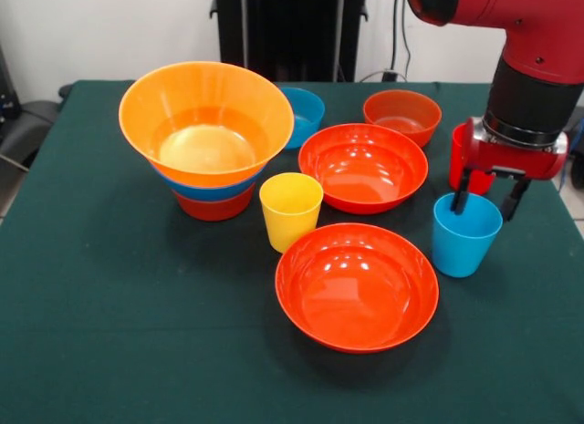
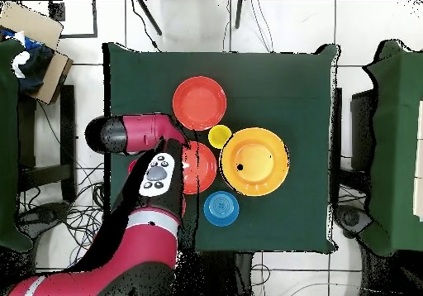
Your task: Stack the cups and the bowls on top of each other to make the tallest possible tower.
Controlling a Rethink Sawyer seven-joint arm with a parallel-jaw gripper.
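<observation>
**Trainee:** Where does the pincer stand, and what does it hold?

**Instructor:** It hangs at the light blue cup, near the bench edge. Its two dark fingers are spread apart. One appears to reach down at or just inside the cup's far rim; the other sits behind the cup. Nothing is clamped. Whether the fingers straddle the wall cannot be told from the front view, and the arm hides the cup in the overhead view.

**Trainee:** Where are the remaining parts?

**Instructor:** The tower stands well apart across the bench: the huge orange bowl nested on a blue bowl and a small red-orange bowl. The yellow cup stands between tower and pincer. The red cup stands just behind the pincer. Two wide red-orange bowls lie in the middle.

**Trainee:** How is the step done well?

**Instructor:** Judged as a rim grasp on the light blue cup:
1. Place one finger inside the wall, one outside.
2. Close gently; thin plastic probably flexes.
3. Lift straight up, clear of the red cup.
4. Carry high over the bowls before descending.
</observation>
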